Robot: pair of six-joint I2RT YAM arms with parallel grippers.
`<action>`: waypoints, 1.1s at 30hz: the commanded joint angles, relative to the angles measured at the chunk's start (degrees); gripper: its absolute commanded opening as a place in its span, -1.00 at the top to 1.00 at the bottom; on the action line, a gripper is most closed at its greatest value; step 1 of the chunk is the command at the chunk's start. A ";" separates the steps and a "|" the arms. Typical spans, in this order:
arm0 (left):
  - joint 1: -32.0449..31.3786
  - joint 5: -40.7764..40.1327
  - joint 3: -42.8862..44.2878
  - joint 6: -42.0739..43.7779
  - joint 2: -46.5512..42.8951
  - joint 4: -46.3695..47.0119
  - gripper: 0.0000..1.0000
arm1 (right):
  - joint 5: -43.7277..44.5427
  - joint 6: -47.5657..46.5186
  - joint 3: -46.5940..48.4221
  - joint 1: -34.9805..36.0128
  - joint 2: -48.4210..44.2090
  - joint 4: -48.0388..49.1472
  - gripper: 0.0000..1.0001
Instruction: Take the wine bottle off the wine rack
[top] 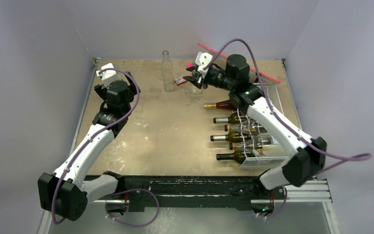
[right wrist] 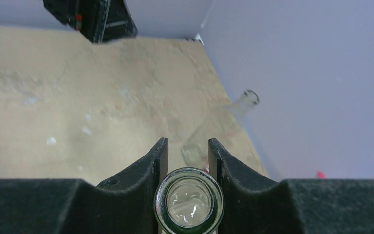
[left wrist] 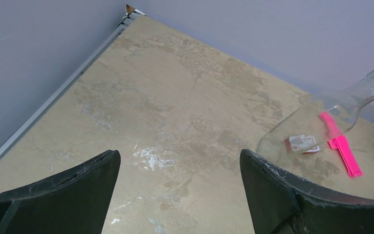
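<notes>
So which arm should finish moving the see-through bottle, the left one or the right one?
Right. The right gripper is shut on the neck of the clear bottle. The left gripper is open, holds nothing, and hangs over the table, away from that bottle.

The table [top: 165, 136], a worn tan top edged with metal rails [left wrist: 53, 96], is loaded at its right side with the white wine rack [top: 271, 95]. Near the back an upright clear bottle [top: 167, 70] is placed; a red and white card [top: 180, 81] and a pink strip [left wrist: 343, 151] are laid flat beside it (whether the second clear bottle [right wrist: 189, 202] nearby touches the top cannot be told).
</notes>
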 commanded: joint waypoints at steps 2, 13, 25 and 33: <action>-0.27 -2.32 2.78 1.40 -1.24 0.65 -0.84 | -10.82 16.92 2.75 0.40 8.49 28.91 1.00; -0.15 -0.68 3.20 1.03 -0.28 0.35 -0.82 | -13.57 22.85 11.29 1.22 24.80 36.35 1.00; -0.18 -0.27 3.30 0.90 0.11 0.24 -0.82 | -14.31 22.19 24.66 1.29 37.34 32.30 1.00; -0.21 0.22 3.25 0.67 0.42 0.25 -0.82 | -14.01 23.21 28.95 1.21 42.24 32.40 1.00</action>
